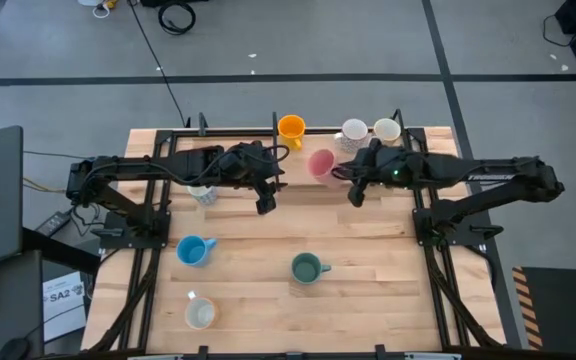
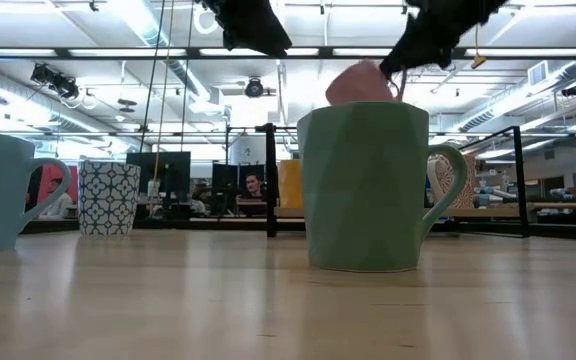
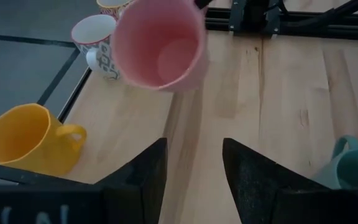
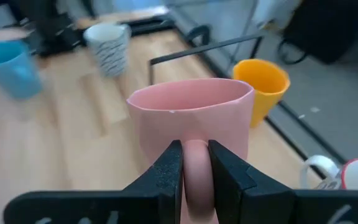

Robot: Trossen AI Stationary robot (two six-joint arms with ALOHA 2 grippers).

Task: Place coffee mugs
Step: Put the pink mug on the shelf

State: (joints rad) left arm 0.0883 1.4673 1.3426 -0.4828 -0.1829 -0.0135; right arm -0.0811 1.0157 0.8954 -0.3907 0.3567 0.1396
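The pink mug (image 1: 320,165) hangs in the air over the far middle of the table, held by my right gripper (image 1: 341,176), which is shut on it. It shows above the teal-green mug (image 2: 368,180) in the low view. Its mouth faces my left gripper (image 3: 194,163), which is open and empty a little to its left (image 1: 265,203). The orange mug (image 1: 291,127), a white mug (image 1: 354,130) and a cream mug (image 1: 386,129) stand in a row at the far edge. My right gripper (image 4: 196,149) pinches the pink mug's side handle (image 4: 196,171) between its two fingers, coming from the table's right. The mug (image 4: 191,115) is lifted clear of the table and tipped, with its mouth (image 3: 160,46) turned toward the left arm.
A patterned white mug (image 1: 201,193) stands under the left arm. The light blue mug (image 1: 194,250), the teal-green mug (image 1: 308,268) and another white mug (image 1: 200,313) stand on the near half. Bare wood lies between them. Metal arm frames (image 1: 153,215) run along both sides.
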